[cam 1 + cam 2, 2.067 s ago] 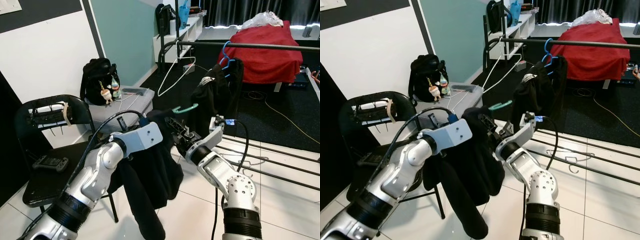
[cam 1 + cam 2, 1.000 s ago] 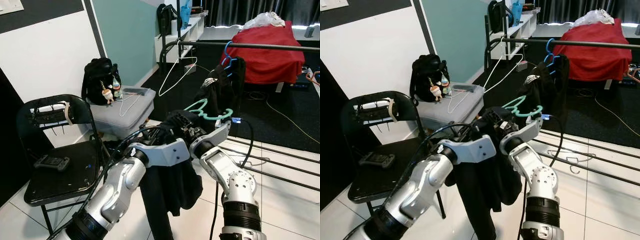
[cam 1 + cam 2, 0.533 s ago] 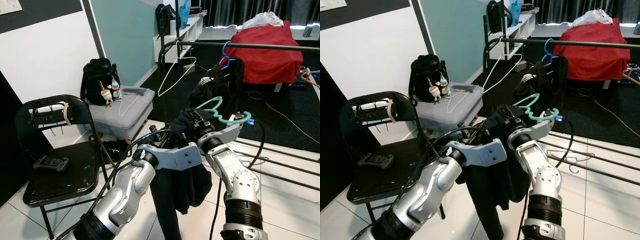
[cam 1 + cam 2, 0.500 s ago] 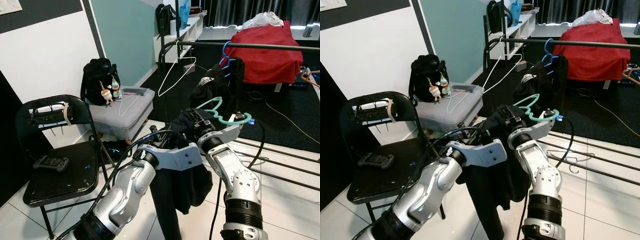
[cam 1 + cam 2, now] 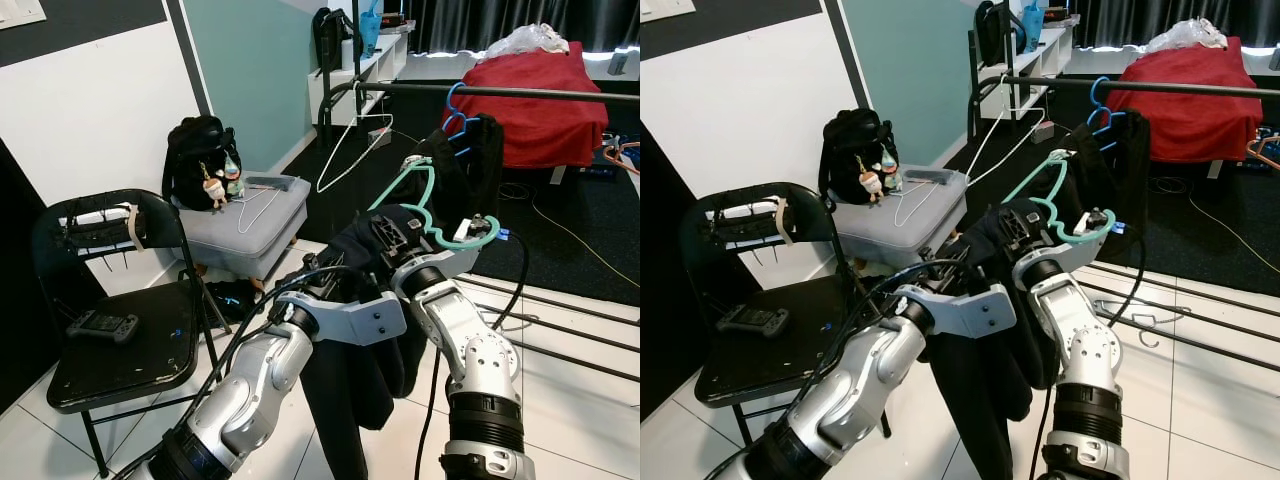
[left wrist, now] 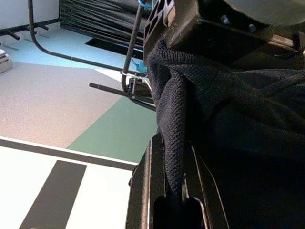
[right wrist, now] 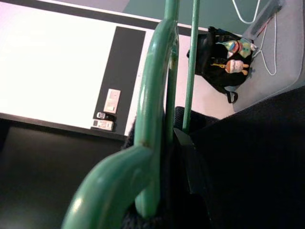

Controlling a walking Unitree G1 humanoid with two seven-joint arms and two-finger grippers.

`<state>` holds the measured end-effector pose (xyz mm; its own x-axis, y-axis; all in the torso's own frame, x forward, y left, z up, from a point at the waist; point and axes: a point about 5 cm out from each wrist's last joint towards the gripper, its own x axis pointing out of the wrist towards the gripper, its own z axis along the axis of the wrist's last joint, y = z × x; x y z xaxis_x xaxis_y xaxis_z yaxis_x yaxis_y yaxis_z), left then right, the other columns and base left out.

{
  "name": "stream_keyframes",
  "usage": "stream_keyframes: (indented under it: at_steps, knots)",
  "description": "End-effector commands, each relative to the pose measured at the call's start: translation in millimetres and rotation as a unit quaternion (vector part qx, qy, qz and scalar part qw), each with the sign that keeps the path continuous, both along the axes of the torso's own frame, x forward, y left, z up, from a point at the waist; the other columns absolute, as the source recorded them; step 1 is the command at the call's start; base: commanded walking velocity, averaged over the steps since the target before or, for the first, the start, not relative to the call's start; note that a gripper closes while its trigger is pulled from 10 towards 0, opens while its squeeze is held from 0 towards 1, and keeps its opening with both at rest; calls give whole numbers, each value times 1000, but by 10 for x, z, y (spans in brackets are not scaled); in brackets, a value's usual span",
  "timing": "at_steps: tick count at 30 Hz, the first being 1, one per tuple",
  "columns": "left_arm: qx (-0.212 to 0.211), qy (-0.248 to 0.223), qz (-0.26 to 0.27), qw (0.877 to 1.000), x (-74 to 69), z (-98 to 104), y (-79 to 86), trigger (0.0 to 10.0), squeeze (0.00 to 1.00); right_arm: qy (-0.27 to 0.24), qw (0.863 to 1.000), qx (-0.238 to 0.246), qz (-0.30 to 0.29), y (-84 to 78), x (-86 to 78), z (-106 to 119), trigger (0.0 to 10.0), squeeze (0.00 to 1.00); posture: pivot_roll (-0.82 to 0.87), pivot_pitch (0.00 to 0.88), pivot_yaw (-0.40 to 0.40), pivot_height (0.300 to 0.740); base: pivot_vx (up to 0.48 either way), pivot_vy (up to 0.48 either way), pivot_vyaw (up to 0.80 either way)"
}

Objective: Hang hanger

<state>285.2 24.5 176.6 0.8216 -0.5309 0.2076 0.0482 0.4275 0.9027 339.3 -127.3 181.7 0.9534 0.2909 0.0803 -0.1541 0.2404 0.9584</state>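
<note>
A green hanger [image 5: 425, 205] carries a black garment [image 5: 350, 390] in front of me, one shoulder end tilted up toward the dark clothes rail [image 5: 540, 93]. My right gripper [image 5: 402, 238] is shut on the green hanger [image 7: 155, 119] near its neck, with the cloth bunched around it. My left gripper [image 6: 171, 191] is shut on a fold of the black garment [image 6: 174, 124], just beside the right one. On the rail hangs a blue hanger [image 5: 455, 112] with another dark garment [image 5: 478, 160].
A black folding chair [image 5: 110, 345] with a game controller [image 5: 100, 326] stands at the left. Behind it, a grey case [image 5: 245, 215] holds a black backpack [image 5: 195, 160]. A white hanger [image 5: 350, 140] dangles from the rail's left end. Rack bars [image 5: 560, 330] cross the floor at the right.
Both arms have risen and moved right with the garment. The green hanger has swung from lying flat to standing with one shoulder end up, nearer the rail.
</note>
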Motion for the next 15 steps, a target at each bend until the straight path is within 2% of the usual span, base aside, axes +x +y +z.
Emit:
stream_keyframes:
  at_steps: [1, 2, 4, 5, 11, 13, 14, 15]
  knots:
    - [-33, -63, -42, 997, -91, 223, -86, 10000, 153, 24, 999, 18, 15, 217, 32, -26, 0, 0, -160, 0, 60, 740, 0, 0, 0]
    - [-48, -55, -47, 996, -95, 234, -79, 10000, 871, 23, 999, 19, 14, 214, 32, -20, 0, 0, -160, 0, 61, 740, 0, 0, 0]
    - [-48, -55, -47, 996, -95, 234, -79, 10000, 871, 23, 999, 19, 14, 214, 32, -20, 0, 0, -160, 0, 61, 740, 0, 0, 0]
    - [-66, -49, -49, 995, -99, 252, -68, 10000, 1000, 20, 1000, 20, 13, 212, 33, -12, 0, 0, -161, 0, 61, 740, 0, 0, 0]
    - [-81, -38, -54, 995, -100, 263, -61, 10000, 1000, 14, 1000, 19, 10, 201, 35, 4, 0, 0, -158, 0, 61, 740, 0, 0, 0]
    - [-94, -25, -59, 993, -95, 271, -53, 10000, 1000, 9, 1000, 13, 7, 177, 40, 20, 0, 0, -158, 0, 61, 740, 0, 0, 0]
    - [-118, 10, -67, 991, -72, 262, -39, 10000, 1000, 6, 1000, -16, 4, 108, 50, 21, 0, 0, -156, 0, 59, 740, 0, 0, 0]
    - [-118, 10, -67, 991, -72, 262, -39, 10000, 1000, 6, 1000, -16, 4, 108, 50, 21, 0, 0, -156, 0, 59, 740, 0, 0, 0]
